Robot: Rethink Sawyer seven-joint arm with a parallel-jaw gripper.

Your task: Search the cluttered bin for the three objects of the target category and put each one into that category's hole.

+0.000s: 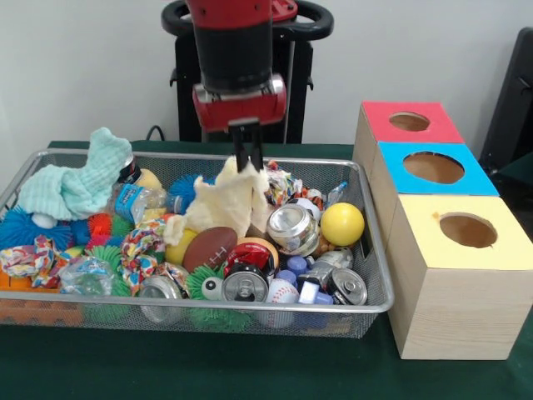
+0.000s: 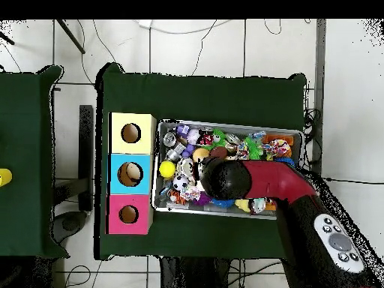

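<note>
The cluttered bin [image 1: 275, 310] is a wide silver wire-mesh basket on the green table, full of toys, cans and cloths. My gripper [image 1: 246, 163] reaches down into its middle and is shut on a pale yellow cloth [image 1: 229, 204], which hangs from the fingertips with its lower end on the pile. In the overhead view the arm's head [image 2: 225, 178] covers the gripper and the cloth above the bin [image 2: 232, 125]. Three wooden boxes with holes stand beside the bin: red [image 1: 408, 125], blue [image 1: 433, 171] and yellow [image 1: 466, 233].
In the bin lie a mint green cloth [image 1: 79, 179], a yellow ball [image 1: 342, 223], a brown football [image 1: 210, 247], crushed cans [image 1: 291, 227], a baseball [image 1: 281, 292] and spiky balls. In the overhead view the boxes show as yellow [image 2: 131, 133], blue [image 2: 131, 174] and pink [image 2: 129, 214].
</note>
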